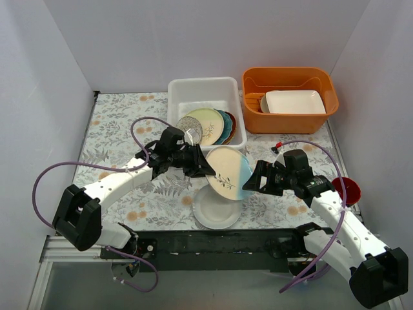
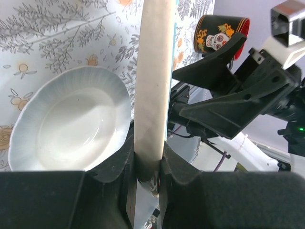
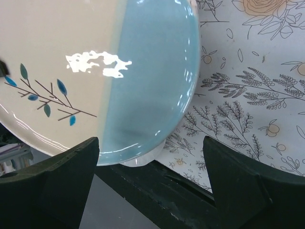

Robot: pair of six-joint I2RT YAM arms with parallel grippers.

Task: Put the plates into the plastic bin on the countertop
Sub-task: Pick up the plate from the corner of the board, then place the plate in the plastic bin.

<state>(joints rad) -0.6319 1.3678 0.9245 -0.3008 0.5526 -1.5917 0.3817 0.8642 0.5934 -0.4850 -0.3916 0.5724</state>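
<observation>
The cream-and-blue plate (image 1: 228,171) is hanging tilted in the middle of the overhead frame, just below the plastic bin (image 1: 201,82) and not yet over it. The left gripper (image 1: 205,165) is clamping its cream rim; in the left wrist view the plate is showing edge-on, pinched tight between the two pads (image 2: 125,168). The right gripper (image 3: 151,143) is standing wide open at the blue edge, its fingers (image 3: 57,174) spread to either side of the rim; I cannot tell whether it is touching the plate. The bin is lying at upper centre and is already holding a fanned, overlapping row: a speckled plate (image 1: 187,124), a pale cream plate (image 1: 208,123), a teal plate (image 1: 224,126) and a red-brown plate (image 1: 231,124). So roughly the larger share seems done, with the plate in the air and a white plate (image 1: 217,206) resting on the countertop (image 1: 116,123) directly beneath it left to go. The overlap is hiding how many plates are really stacked in the bin, and the lifted plate is covering part of the white one. At upper right, an orange tub (image 1: 287,71) is holding a white rectangular dish (image 1: 293,101), and a red cup (image 1: 352,190) is sitting half hidden behind the right arm at the right edge.
</observation>
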